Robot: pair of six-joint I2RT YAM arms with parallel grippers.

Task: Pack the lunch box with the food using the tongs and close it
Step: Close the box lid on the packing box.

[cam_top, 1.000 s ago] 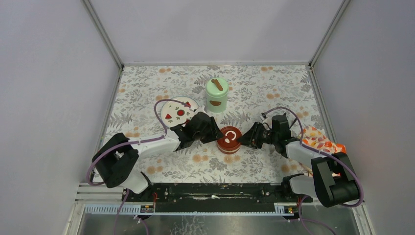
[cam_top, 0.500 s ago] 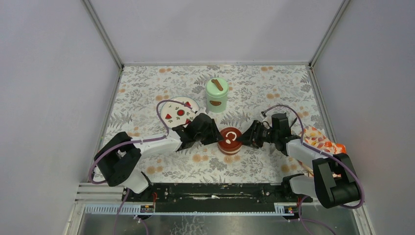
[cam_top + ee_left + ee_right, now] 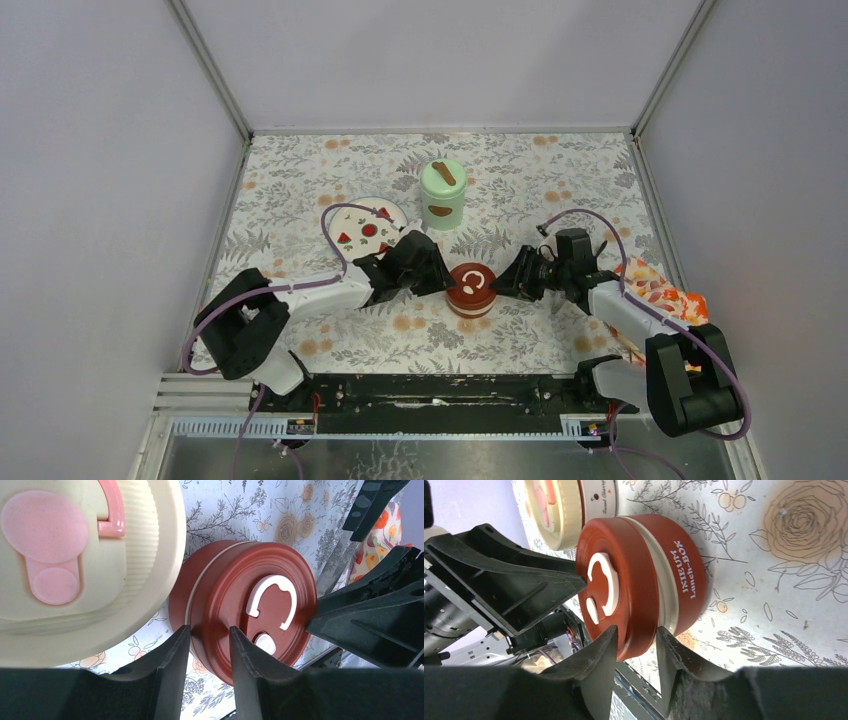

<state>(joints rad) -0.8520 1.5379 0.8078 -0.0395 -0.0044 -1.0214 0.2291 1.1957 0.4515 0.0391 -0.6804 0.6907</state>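
Within a second, the right arm [image 3: 625, 312] has shifted slightly outward. Its big dark elbow joint [image 3: 690, 385] has swung down toward the near edge of the table [image 3: 520, 340], and the purple cable [image 3: 585, 213] over its wrist now arches higher. The right gripper [image 3: 500, 285] has stayed at the side of the red-lidded bowl [image 3: 469, 284]. Opposite, the left arm [image 3: 320, 293] has shifted a little toward the middle, its own elbow block [image 3: 243, 335] sliding inward behind the forearm.
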